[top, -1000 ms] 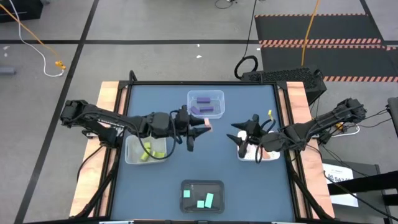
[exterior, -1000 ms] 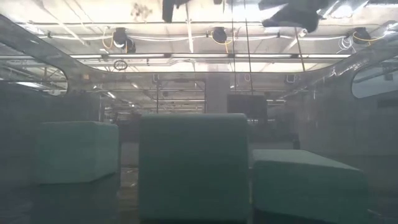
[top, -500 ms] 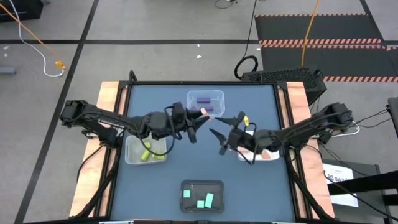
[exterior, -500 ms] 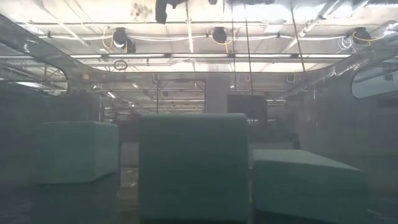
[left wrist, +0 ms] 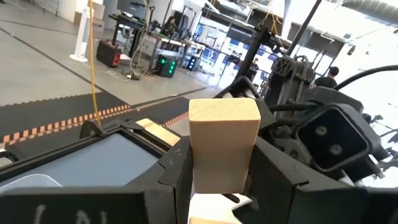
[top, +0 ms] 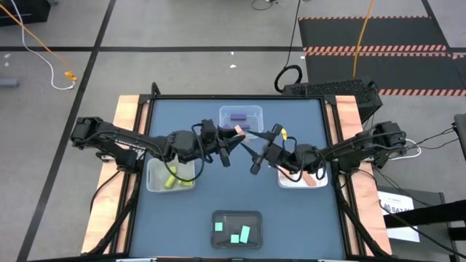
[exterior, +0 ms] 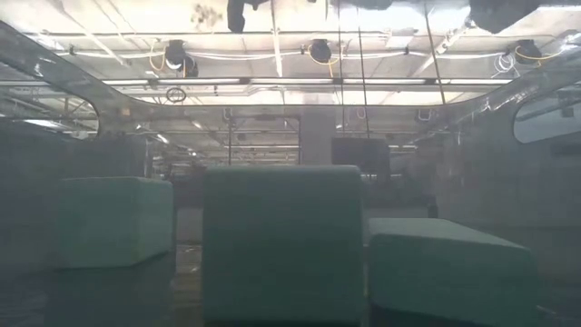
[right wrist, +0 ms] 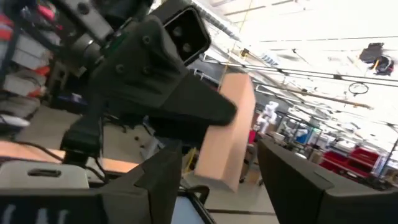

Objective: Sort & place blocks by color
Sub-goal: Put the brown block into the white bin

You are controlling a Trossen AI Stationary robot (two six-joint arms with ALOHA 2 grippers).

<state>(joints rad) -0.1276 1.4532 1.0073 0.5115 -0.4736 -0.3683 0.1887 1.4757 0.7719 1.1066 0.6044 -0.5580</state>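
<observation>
Two grippers meet nose to nose over the table's middle, a salmon block between them.

The left gripper (top: 231,144) is clamped on the salmon block (top: 238,130), a plain wooden bar with square edges, raised just beside the clear tray (top: 241,121) of purple blocks (top: 237,116). The right gripper (top: 255,154) stands spread apart around the bar's far end, crowding it closely. Yellow-green blocks (top: 172,177) and cyan blocks (top: 235,233) lie in trays nearby.

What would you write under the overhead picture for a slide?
Above the blue table, the left tool holds a salmon block out to the open right tool.
</observation>
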